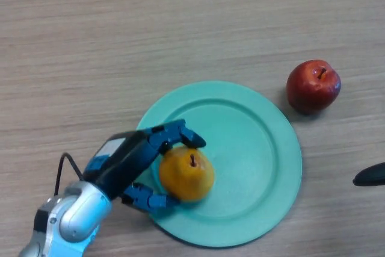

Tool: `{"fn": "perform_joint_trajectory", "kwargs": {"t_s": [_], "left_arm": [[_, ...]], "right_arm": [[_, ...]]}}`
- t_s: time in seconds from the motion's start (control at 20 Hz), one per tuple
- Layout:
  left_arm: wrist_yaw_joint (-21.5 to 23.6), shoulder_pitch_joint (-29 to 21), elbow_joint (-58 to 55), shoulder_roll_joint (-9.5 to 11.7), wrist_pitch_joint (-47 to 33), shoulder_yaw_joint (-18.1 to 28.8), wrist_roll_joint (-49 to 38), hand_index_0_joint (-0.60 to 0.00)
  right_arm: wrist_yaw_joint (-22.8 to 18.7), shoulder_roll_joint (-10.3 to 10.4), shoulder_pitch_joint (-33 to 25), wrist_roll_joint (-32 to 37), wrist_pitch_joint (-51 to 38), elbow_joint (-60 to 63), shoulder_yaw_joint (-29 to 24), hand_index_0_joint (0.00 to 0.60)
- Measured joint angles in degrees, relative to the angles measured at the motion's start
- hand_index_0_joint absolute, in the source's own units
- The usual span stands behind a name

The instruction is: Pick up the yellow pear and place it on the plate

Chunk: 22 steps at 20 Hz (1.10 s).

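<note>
The yellow pear [187,174] stands stem up on the lower left part of the teal plate [258,148]. My left hand [129,161] comes in from the lower left over the plate's rim, with fingers curled above the pear and the thumb curled below it, touching its sides. Only a dark tip of my right hand [370,176] shows at the right edge, apart from the plate.
A red apple [313,86] sits on the wooden table to the upper right of the plate, just off its rim.
</note>
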Motion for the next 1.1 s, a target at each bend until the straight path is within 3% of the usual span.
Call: {"fn": "perform_joint_trajectory", "kwargs": {"t_s": [0.05,0.15,0.2,0.25,0.35,0.4,0.5,0.95,1.1], "left_arm": [[0.75,-0.57,0.61,-0.88,0.21,0.07,-0.59,-0.6],[1.46,-1.01,-1.7,-1.93,8.25,-1.59,-8.88,-0.6],[4.01,-1.96,-1.03,-2.63,10.13,-1.57,-10.43,-0.451],[4.65,-2.23,-0.7,-2.48,10.13,-1.49,-11.11,-0.351],[4.74,-2.52,0.85,-2.45,10.65,-1.58,-11.4,-0.056],[4.74,-2.56,0.99,-2.45,11.8,-1.61,-11.37,0.0],[4.73,-2.86,1.01,-2.45,15.2,-1.55,-11.34,0.0],[4.61,-2.82,-0.34,-2.4,15.22,-0.76,-11.02,0.0],[3.55,-1.84,-6.32,-0.92,16.53,1.69,-11.73,0.0]], "right_arm": [[0.0,0.0,0.02,-0.01,0.0,0.0,0.02,0.0],[0.0,0.05,0.32,-0.01,-0.01,0.0,0.0,0.0],[0.01,0.25,0.48,-0.01,-0.01,-0.01,0.02,0.0],[0.01,0.34,0.64,-0.01,-0.01,-0.01,-0.04,0.0],[0.01,0.39,0.8,-0.01,-0.01,-0.02,-0.07,0.0],[0.01,0.4,0.8,-0.01,0.01,-0.14,-0.07,0.0],[0.01,0.4,0.78,-0.02,0.01,-0.28,-0.06,0.0],[0.0,0.4,0.05,-0.25,0.0,0.1,-0.02,0.0],[-0.03,0.37,-0.22,-0.29,-0.43,1.18,0.01,0.0]]}}
